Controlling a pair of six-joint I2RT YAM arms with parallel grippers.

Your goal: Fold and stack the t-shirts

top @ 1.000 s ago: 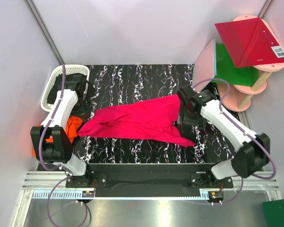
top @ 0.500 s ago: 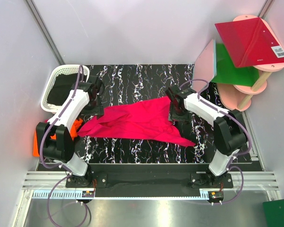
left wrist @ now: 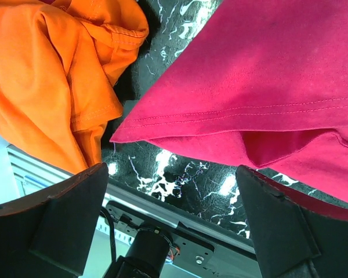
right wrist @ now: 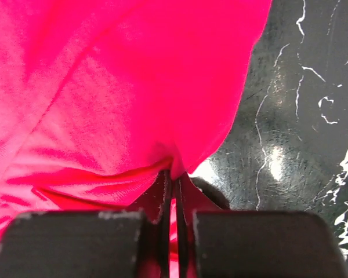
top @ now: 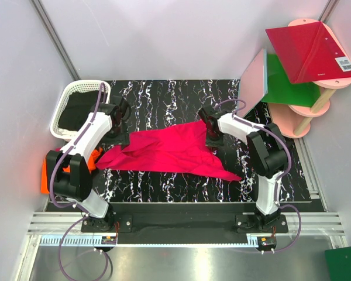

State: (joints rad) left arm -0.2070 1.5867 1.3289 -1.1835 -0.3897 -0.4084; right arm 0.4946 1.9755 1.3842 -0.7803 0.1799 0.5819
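The right gripper point(right wrist: 173, 194) is clamped tight on a pinch of the hot pink t-shirt point(top: 169, 151), its two fingers pressed together with cloth bunched between them. It holds the shirt's right edge, near the middle of the black marbled table point(top: 164, 93). The right arm rises from its base at the near right, then doubles back so its forearm reaches left and away.

The left gripper point(left wrist: 174, 202) is spread wide with nothing between its fingers and hangs above the shirt's left end, where a stitched hem lies. The left arm stretches forward along the table's left edge, wrist turned inward.

The pink shirt lies spread out, its long axis running left to right across the table and tapering to a point at the near right. The orange t-shirt point(left wrist: 46, 75) sits crumpled just beside its left end, near a white basket point(top: 67, 105).
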